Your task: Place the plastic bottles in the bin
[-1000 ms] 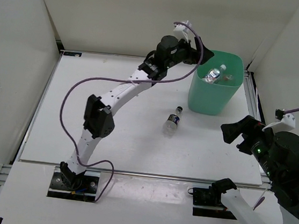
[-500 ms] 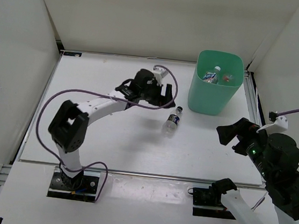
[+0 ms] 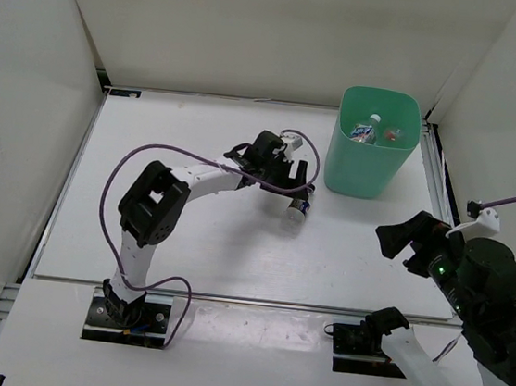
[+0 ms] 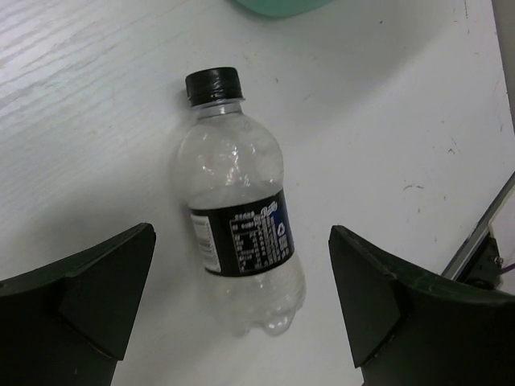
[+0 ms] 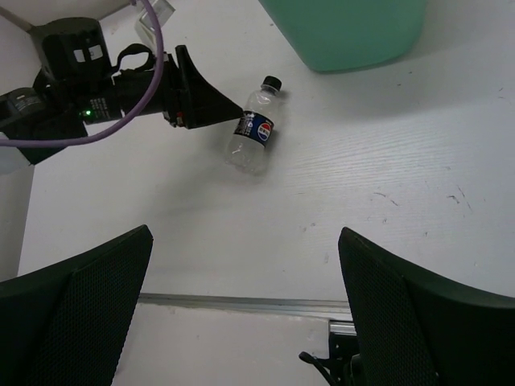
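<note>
Just beside the bin [image 3: 363, 175], the left gripper [image 3: 294, 186] hangs wide open and empty astride the lying dark-capped bottle [image 4: 241, 229], seemingly lined up to grasp its body.

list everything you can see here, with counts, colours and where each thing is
dark-capped bottle: 1, clear with dark blue label, lying on its side on the table, near the bin
white-capped bottle: 1, clear, inside the bin
red-capped bottle: 1, clear with red, inside the bin beside the white-capped one
bin: 1, mint green, upright at the far right of the table
table: 1, white, under everything
cables: 2, purple, one on each arm
left pincer: 1, black, open, a finger on each side of the dark-capped bottle
right pincer: 1, black, open, holding nothing, at the near right
</note>
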Controlling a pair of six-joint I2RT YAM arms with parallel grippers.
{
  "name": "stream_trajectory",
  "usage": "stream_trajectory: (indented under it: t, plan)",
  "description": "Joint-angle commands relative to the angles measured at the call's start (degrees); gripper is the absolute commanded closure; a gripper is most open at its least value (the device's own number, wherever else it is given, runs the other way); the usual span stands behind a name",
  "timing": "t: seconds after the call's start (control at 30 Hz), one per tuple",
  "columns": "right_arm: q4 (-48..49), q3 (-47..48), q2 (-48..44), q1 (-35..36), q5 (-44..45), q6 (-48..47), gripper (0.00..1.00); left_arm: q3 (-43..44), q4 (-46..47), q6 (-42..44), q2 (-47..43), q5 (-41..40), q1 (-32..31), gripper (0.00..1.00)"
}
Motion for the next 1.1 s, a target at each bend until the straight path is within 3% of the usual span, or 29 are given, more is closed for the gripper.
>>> stream_trajectory:
  t: [0.0, 0.1, 0.2, 0.23, 0.47, 0.6, 0.73, 0.83, 1.0, 1.07]
  plan:
    - [-2.2, 2.7, -1.2, 0.0, 0.8, 1.1, 0.00, 3.6, 0.6, -2.0, 3.7, 3.6, -1.6, 0.00]
    - [-3.6, 2.7, -2.3, 0.0, 1.3, 1.6, 0.00, 6.1, -0.5, -3.2, 7.3, 5.7, -2.1, 0.02]
    - [-3.6, 2.7, -2.3, 0.0, 1.3, 1.6, 0.00, 8.7, -1.9, -4.3, 10.4, 7.4, -2.1, 0.10]
    - [-3.6, 2.7, -2.3, 0.0, 1.3, 1.6, 0.00, 8.7, -2.5, -4.3, 11.0, 8.1, -2.1, 0.18]
    - [-4.1, 3.2, -2.3, 0.0, 2.3, 1.6, 0.00, 11.0, -5.8, -6.2, 8.8, 6.9, -1.6, 0.48]
    - [-4.1, 1.9, -3.5, 0.0, 2.3, 2.2, 0.00, 12.9, -5.8, -6.7, -0.1, -3.1, 0.5, 0.48]
    - [-4.1, 0.5, -4.0, 0.0, 2.3, 2.3, 0.00, 20.8, -5.8, -5.2, -4.3, -8.7, 1.1, 0.48]
    - [-3.5, 0.0, -4.0, 0.0, 2.3, 2.3, 0.00, 26.8, -5.8, -2.5, -4.3, -9.4, 1.6, 0.42]
    - [-3.5, 0.0, -4.0, 0.0, 2.3, 2.3, 0.00, 45.8, -5.8, 0.6, 2.1, -9.4, 1.6, 0.36]
    - [-3.5, 0.0, -4.0, 0.0, 2.3, 2.3, 0.00, 56.3, -5.8, 0.6, 7.9, -9.4, 1.6, 0.29]
